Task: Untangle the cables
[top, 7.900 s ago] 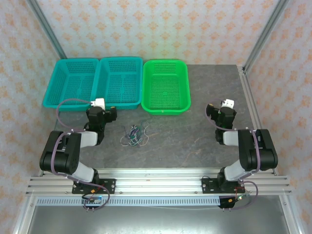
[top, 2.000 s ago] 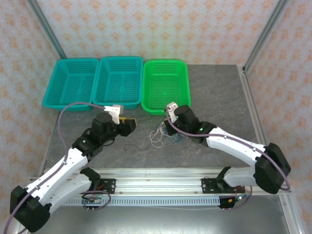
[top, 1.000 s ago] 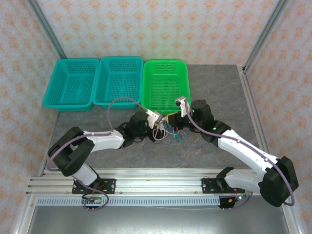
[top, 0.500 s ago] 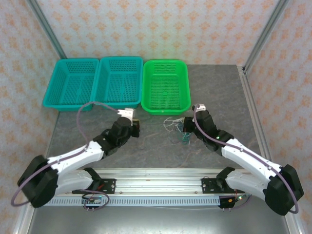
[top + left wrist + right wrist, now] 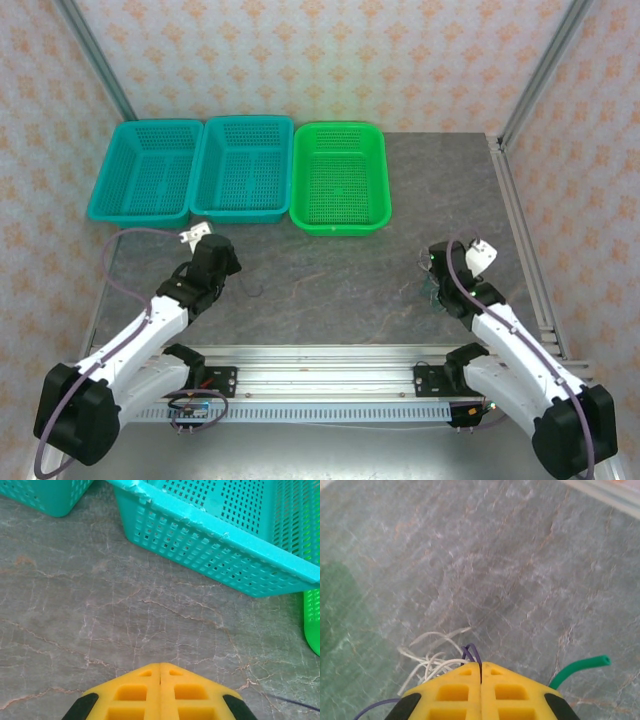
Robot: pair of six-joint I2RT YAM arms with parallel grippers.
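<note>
Both arms have drawn apart from the middle of the table (image 5: 340, 300) since half a second ago, and the cables (image 5: 431, 289) have travelled to the right side with the right gripper (image 5: 480, 666). That gripper is clenched on the bundle: a purple strand (image 5: 473, 653) emerges from the seam between its yellow fingers, white loops (image 5: 429, 661) spill out to its left, and a green cable (image 5: 581, 666) curves away to its right. The left gripper (image 5: 160, 666) is also clenched, near a thin dark strand (image 5: 256, 291) lying on the stone-patterned surface; whether it pinches that strand cannot be told. These wires appear light, limp and thin, likely to slip from a loose pinch, so a hold near a free end or along a single exposed loop would probably separate them best. At the far edge stand two teal baskets (image 5: 240, 214) and a green basket (image 5: 338, 229), within patterned walls.
</note>
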